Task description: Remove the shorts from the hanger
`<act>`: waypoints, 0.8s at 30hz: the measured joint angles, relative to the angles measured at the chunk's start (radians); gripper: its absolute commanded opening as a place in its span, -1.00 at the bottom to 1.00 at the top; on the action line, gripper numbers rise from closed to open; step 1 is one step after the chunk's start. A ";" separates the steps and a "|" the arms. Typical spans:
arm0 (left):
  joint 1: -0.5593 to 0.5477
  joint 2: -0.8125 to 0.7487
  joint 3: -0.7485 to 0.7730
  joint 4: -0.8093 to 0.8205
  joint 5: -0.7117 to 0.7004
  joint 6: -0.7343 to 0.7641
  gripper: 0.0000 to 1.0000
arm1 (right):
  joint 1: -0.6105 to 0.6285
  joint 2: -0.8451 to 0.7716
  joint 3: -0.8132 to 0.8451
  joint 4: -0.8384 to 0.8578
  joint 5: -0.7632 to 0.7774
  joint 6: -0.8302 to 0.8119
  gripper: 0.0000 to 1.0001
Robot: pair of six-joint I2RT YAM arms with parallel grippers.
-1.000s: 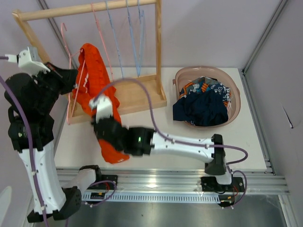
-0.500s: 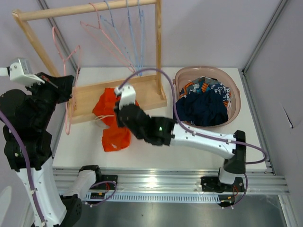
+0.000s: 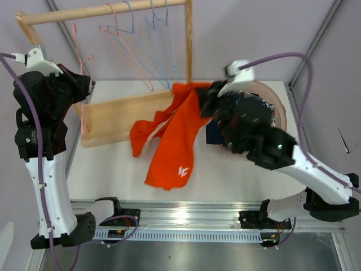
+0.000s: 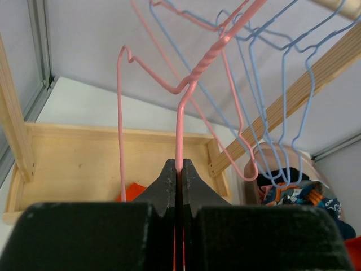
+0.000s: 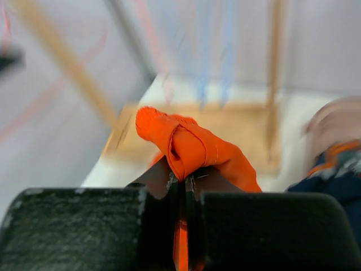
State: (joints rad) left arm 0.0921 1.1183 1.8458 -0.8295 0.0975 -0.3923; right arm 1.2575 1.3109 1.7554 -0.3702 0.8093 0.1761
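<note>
The bright orange shorts (image 3: 175,141) with a small white logo hang in a long drape in front of the rack base, above the table. My right gripper (image 3: 207,97) is shut on one bunched end of them (image 5: 192,147), up near the basket. My left gripper (image 3: 86,89) is shut on the wire of a bare pink hanger (image 4: 179,124) at the rack's left end. The navy shorts (image 3: 213,133) and the teal-orange-white print shorts (image 4: 293,195) lie in the basket. The black and pink floral shorts are hidden.
A wooden rack with a flat base (image 3: 110,116) and a top rod (image 3: 101,11) stands at the back left, with pink and blue wire hangers (image 3: 152,34) on it. A pink basket (image 3: 282,116) sits at the right, partly behind my right arm.
The orange shorts came off the pink hanger. My right gripper carried them right, from the front left to beside the basket. The left gripper stayed on the hanger, and the empty hangers swung.
</note>
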 measured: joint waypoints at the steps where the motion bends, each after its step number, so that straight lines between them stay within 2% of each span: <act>1: 0.002 -0.002 -0.017 0.000 -0.001 0.002 -1.00 | -0.043 -0.001 0.054 0.020 0.004 -0.043 -1.00; 8: 0.026 -0.014 -0.124 0.033 0.001 0.004 -1.00 | -0.301 0.088 0.430 0.074 -0.049 -0.266 -1.00; 12: 0.037 -0.008 -0.138 0.050 0.003 0.004 -1.00 | -0.457 0.119 0.476 0.086 -0.111 -0.301 -1.00; 14: 0.040 0.000 -0.134 0.056 0.002 0.004 -1.00 | -0.528 0.110 0.426 0.089 -0.149 -0.288 -1.00; 16: 0.042 0.025 -0.102 0.054 0.002 0.004 -1.00 | -0.621 0.076 0.303 0.111 -0.201 -0.257 -1.00; 20: 0.043 0.136 0.042 0.043 0.007 0.003 -1.00 | -0.798 0.014 0.002 0.133 -0.325 -0.147 -1.00; 24: 0.044 0.250 0.209 0.026 0.015 0.002 -1.00 | -0.940 0.009 -0.226 0.161 -0.434 -0.043 -1.00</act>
State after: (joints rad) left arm 0.1360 1.3685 2.0548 -0.8040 0.1127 -0.3908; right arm 0.3172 1.3201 1.5291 -0.2096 0.3752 0.1333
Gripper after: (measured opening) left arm 0.027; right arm 0.025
